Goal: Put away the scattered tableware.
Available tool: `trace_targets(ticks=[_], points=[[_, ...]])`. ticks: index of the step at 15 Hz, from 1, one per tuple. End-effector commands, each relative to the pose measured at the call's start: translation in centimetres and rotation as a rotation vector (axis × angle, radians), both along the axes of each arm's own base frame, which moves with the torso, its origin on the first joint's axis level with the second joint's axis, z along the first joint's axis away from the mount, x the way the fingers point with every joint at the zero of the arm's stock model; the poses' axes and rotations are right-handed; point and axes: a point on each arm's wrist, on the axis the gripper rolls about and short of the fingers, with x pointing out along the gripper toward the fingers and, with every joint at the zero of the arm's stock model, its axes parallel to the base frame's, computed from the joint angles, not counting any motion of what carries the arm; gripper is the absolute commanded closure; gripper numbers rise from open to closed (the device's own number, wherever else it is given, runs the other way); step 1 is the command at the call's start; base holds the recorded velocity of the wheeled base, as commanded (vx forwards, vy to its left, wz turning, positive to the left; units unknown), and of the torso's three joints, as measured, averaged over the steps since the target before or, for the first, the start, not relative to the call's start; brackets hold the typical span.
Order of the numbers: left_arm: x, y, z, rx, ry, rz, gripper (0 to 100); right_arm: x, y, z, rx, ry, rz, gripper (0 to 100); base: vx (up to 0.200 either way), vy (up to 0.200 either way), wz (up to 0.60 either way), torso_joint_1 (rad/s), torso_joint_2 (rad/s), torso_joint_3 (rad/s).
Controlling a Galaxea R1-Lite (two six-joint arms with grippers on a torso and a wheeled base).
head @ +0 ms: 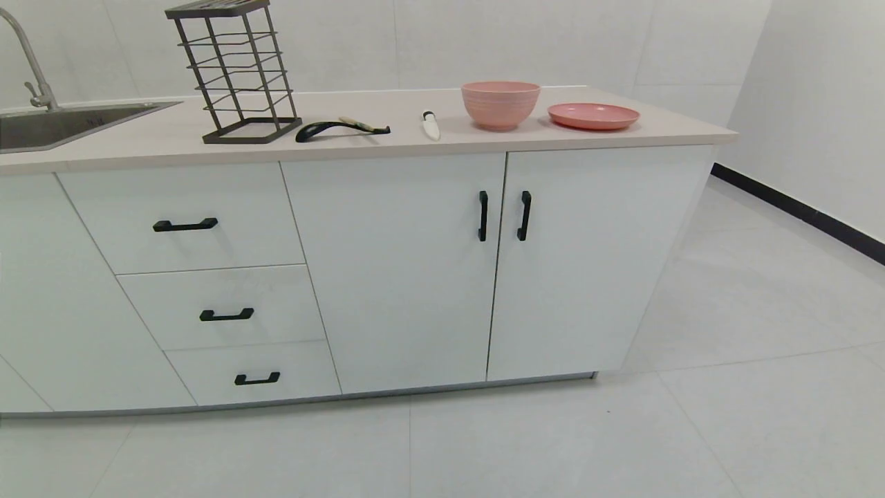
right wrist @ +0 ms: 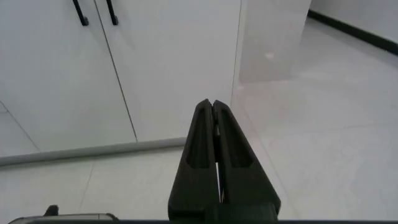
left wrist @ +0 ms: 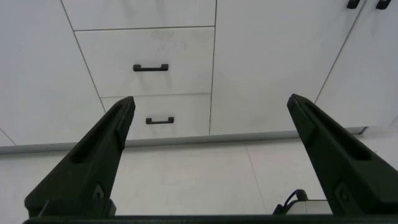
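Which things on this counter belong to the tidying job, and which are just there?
Job: pink bowl, pink plate, black ladle, small white knife-like utensil.
Just there: wire rack (possibly a storage spot), sink, faucet.

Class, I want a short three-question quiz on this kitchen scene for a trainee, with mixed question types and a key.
1. Multiple choice: what lies on the countertop between the wire rack and the pink bowl?
A) a black spoon and a small white utensil
B) a glass cup
C) a stack of plates
2. True or false: the left gripper is open while the right gripper is shut.
3. Fill in: the pink plate sits beside the bowl, on the robot's ____ of it.

Key: 1 A; 2 true; 3 right.
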Motion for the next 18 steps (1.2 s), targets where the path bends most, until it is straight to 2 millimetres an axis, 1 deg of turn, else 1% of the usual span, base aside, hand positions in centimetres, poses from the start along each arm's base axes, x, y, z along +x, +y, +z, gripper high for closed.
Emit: trace_targets(ticks=[1,2,3,4,5,6,7,8,10,12,13,14,15,16,17,18], points=[[0.0,0.0,0.0,0.0,0.0,0.001,0,-0.1,0.0,1.4,-0.032,-0.138,0.001,100,0.0,0.0,0.0,0.0,0.0,0.0],[0.0,0.0,0.0,0.0,0.0,0.001,0,-0.4,0.0,2.8,-0.062,-0.271,-0.001,100,0.0,0.0,0.0,0.0,0.0,0.0],[0.0,0.0,0.0,0.0,0.0,0.001,0,-0.6,0.1,3.3,-0.074,-0.311,0.011,100,0.0,0.0,0.0,0.0,0.0,0.0],[0.0,0.0,0.0,0.0,0.0,0.001,0,-0.8,0.3,4.8,-0.095,-0.308,0.131,100,0.0,0.0,0.0,0.0,0.0,0.0],[0.0,0.0,0.0,-0.002,0.0,0.001,0,-0.4,0.5,7.3,-0.098,-0.226,0.222,100,0.0,0.0,0.0,0.0,0.0,0.0],[0.0,0.0,0.0,0.0,0.0,0.001,0,0.3,0.6,10.1,-0.099,-0.173,0.276,100,0.0,0.0,0.0,0.0,0.0,0.0],[0.0,0.0,0.0,0.0,0.0,0.001,0,0.7,0.6,11.0,-0.101,-0.152,0.295,100,0.0,0.0,0.0,0.0,0.0,0.0],[0.0,0.0,0.0,0.0,0.0,0.001,0,3.5,0.8,13.0,-0.127,-0.069,0.365,100,0.0,0.0,0.0,0.0,0.0,0.0],[0.0,0.0,0.0,0.0,0.0,0.001,0,7.3,1.0,13.4,-0.162,0.005,0.409,100,0.0,0.0,0.0,0.0,0.0,0.0],[0.0,0.0,0.0,0.0,0.0,0.001,0,12.1,1.6,13.3,-0.148,0.06,0.491,100,0.0,0.0,0.0,0.0,0.0,0.0],[0.0,0.0,0.0,0.0,0.0,0.001,0,13.0,1.7,13.0,-0.142,0.076,0.507,100,0.0,0.0,0.0,0.0,0.0,0.0],[0.0,0.0,0.0,-0.002,0.0,-0.001,0,15.6,1.9,12.0,-0.131,0.138,0.532,0,0.0,0.0,0.0,0.0,0.0,0.0],[0.0,0.0,0.0,-0.002,0.0,-0.001,0,17.1,2.1,11.5,-0.127,0.157,0.534,0,0.0,0.0,0.0,0.0,0.0,0.0],[0.0,0.0,0.0,-0.002,0.002,0.001,0,19.1,2.2,10.9,-0.128,0.158,0.538,0,0.0,0.0,0.0,0.0,0.0,0.0],[0.0,0.0,0.0,-0.002,0.002,-0.001,0,20.7,2.4,10.2,-0.128,0.165,0.541,0,0.0,0.0,0.0,0.0,0.0,0.0],[0.0,0.0,0.0,-0.002,0.002,0.001,0,22.5,2.7,9.1,-0.129,0.182,0.554,0,0.0,0.0,0.0,0.0,0.0,0.0]])
